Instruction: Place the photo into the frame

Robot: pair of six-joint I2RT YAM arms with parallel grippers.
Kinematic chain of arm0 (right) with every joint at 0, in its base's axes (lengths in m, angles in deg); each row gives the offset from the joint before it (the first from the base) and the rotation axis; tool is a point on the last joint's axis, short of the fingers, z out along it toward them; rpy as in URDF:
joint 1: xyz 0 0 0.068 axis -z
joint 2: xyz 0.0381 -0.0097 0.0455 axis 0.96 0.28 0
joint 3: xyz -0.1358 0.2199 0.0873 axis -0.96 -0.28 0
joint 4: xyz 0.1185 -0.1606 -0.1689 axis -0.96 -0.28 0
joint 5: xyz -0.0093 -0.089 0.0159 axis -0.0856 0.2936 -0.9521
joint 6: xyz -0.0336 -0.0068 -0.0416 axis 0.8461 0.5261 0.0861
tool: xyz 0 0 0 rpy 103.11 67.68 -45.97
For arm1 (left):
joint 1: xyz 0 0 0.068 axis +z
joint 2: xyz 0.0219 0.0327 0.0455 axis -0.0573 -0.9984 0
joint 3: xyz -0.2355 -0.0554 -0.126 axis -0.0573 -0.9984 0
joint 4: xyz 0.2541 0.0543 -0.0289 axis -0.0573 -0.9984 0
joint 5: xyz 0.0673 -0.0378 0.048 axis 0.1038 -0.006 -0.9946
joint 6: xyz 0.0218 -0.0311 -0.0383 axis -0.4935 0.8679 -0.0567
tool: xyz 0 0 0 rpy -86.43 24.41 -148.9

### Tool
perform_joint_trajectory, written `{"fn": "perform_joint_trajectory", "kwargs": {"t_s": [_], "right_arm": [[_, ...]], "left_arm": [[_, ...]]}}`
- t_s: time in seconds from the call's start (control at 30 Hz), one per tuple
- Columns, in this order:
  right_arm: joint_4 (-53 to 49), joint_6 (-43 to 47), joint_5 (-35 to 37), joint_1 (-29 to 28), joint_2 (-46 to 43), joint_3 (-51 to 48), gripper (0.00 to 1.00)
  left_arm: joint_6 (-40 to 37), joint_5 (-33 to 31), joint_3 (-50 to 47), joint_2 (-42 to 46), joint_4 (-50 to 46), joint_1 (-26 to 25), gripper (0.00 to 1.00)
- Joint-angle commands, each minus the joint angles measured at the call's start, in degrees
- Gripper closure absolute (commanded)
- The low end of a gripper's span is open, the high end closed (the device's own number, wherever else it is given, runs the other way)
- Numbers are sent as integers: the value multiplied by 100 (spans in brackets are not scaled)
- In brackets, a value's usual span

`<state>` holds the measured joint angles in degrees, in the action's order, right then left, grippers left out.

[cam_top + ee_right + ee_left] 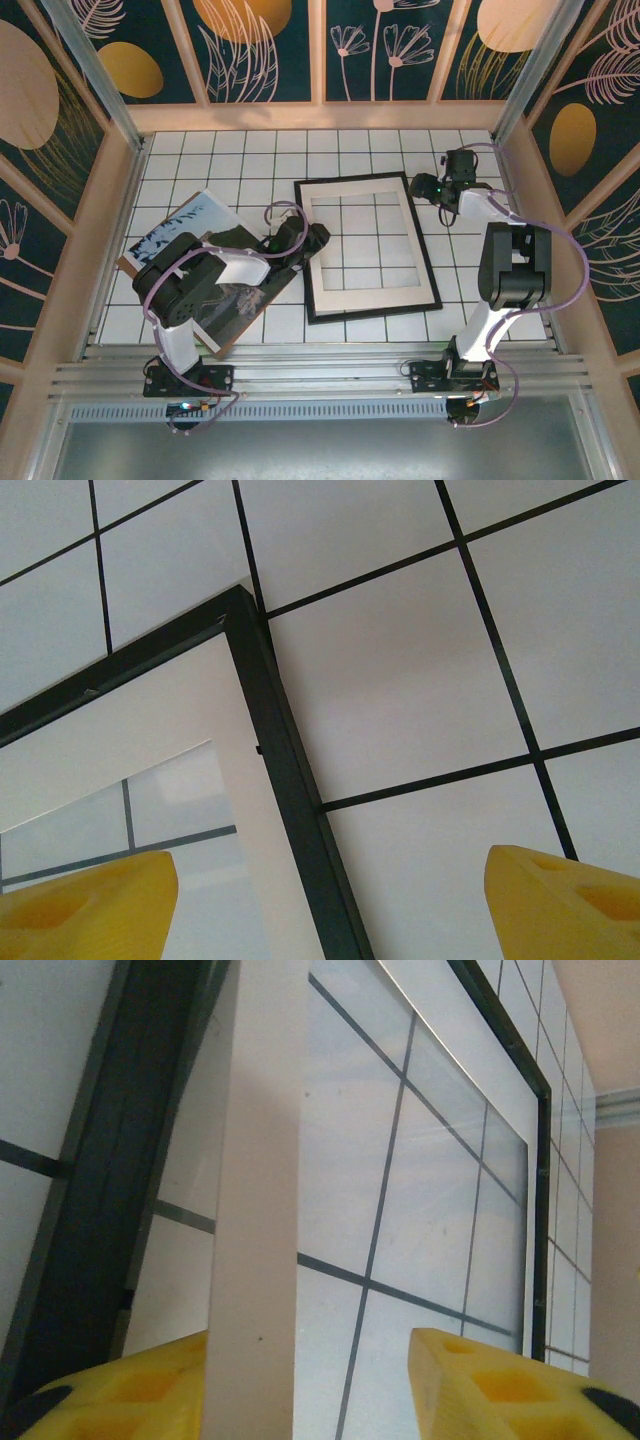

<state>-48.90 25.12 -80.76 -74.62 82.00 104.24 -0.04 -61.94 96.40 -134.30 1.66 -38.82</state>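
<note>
Your left gripper (310, 1365) is open, its fingers astride the mat (255, 1210) inside the frame (432, 270). The photo (180, 225) lies behind it, under that arm. Your right gripper (330, 900), spread wide, hovers over the frame's corner, seemingly without contact.

left arm (200, 272) covers much of the photo (188, 226).

One thin black rectangular picture frame (375, 312), one cream-white card mat border (370, 295), one flat landscape photo print (170, 235), one brown backing board (250, 318).
</note>
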Motion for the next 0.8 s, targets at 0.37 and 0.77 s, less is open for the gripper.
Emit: {"fn": "perform_joint_trajectory", "kwargs": {"t_s": [0.37,0.77], "right_arm": [[-7,45,-53,-118,89,68,19],[-11,50,-44,-152,83,48,19]], "left_arm": [[-785,468,487,13,-963,-36,33],[-1404,224,694,181,-1679,-51,23]]}}
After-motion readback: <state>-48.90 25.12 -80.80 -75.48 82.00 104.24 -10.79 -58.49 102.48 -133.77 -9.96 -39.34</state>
